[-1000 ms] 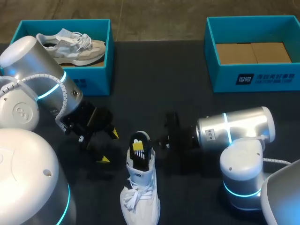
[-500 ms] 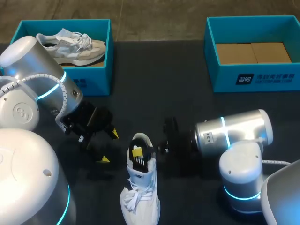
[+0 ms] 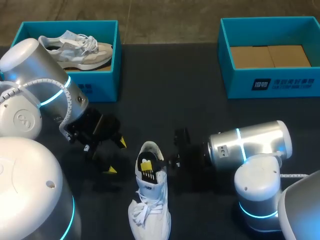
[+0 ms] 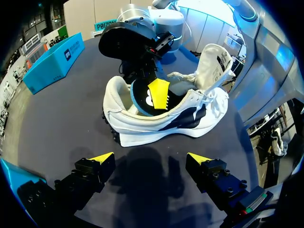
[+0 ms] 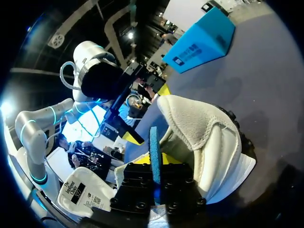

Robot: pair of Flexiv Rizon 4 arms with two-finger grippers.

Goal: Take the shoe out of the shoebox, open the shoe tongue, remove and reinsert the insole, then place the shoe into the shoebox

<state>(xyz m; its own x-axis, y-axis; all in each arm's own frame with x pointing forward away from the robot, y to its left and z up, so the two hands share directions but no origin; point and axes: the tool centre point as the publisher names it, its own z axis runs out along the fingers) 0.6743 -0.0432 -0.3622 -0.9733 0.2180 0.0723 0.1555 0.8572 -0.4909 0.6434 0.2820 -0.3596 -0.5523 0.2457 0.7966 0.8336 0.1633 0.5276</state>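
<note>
Where the head view looks down, a dark bench (image 3: 165,85) carries two teal boxes at its far edge: left shoebox (image 3: 107,55) with a second shoe (image 3: 75,50), right shoebox (image 3: 272,80) showing cardboard. White shoe (image 3: 150,200) stands front-middle, left tool (image 3: 116,156) just beside it, right tool (image 3: 170,159) at its heel. Left wrist view: left tool released, shoe ahead, not touching. Right wrist view: right tool apparently clamped on the upright blue insole (image 5: 154,152) in the shoe.
</note>
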